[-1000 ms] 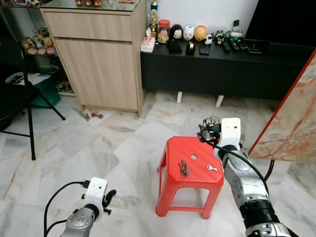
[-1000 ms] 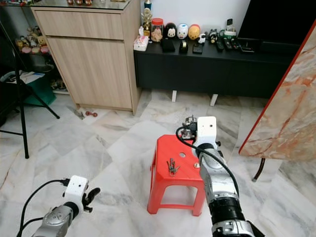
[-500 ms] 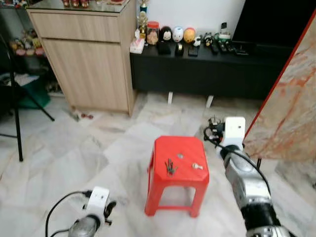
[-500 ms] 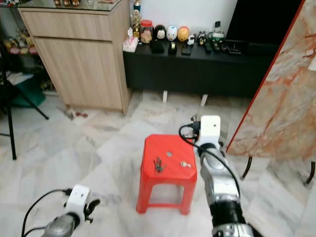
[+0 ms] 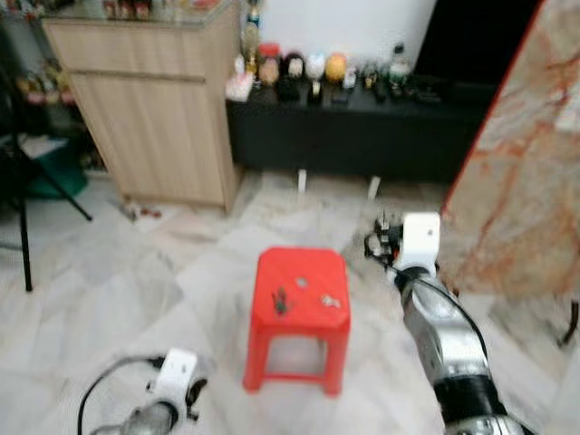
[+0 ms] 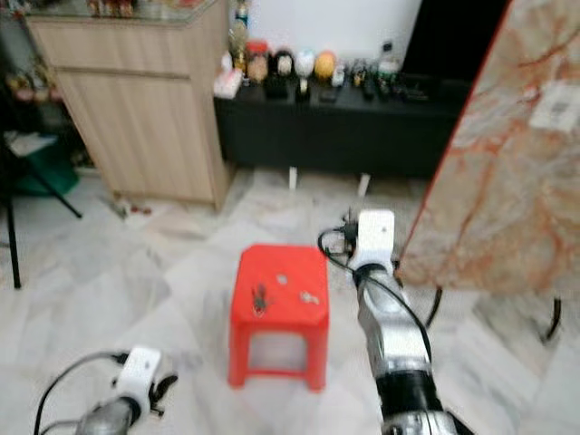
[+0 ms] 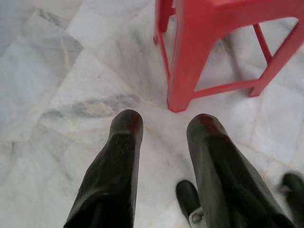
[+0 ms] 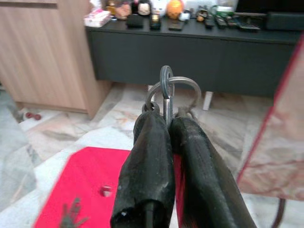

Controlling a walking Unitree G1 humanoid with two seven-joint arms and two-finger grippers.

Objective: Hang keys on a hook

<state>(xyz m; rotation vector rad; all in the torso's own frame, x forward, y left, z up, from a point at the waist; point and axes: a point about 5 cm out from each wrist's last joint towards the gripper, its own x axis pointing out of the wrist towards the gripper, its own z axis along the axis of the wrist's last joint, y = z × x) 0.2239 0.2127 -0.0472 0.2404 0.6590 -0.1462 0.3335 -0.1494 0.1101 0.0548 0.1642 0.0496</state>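
My right gripper (image 8: 167, 124) is shut on a ring of keys (image 8: 167, 92), whose metal rings stick up past the fingertips. In the eye views this gripper (image 5: 379, 245) hangs to the right of a red plastic stool (image 5: 300, 292), at about seat height. On the stool seat lie a dark bunch of keys (image 5: 279, 301) and one small pale key (image 5: 330, 301). My left gripper (image 7: 164, 124) is open low over the marble floor, near a leg of the stool (image 7: 186, 61). No hook can be made out.
A marble-patterned panel (image 5: 517, 154) stands at the right. A black low cabinet (image 5: 362, 127) with figurines runs along the back wall, beside a wooden cabinet (image 5: 149, 109). A black chair leg (image 5: 18, 236) stands at the left.
The camera has turned to the right, so the stool sits farther left and the picture is blurred. The right gripper keeps its hold on the key ring.
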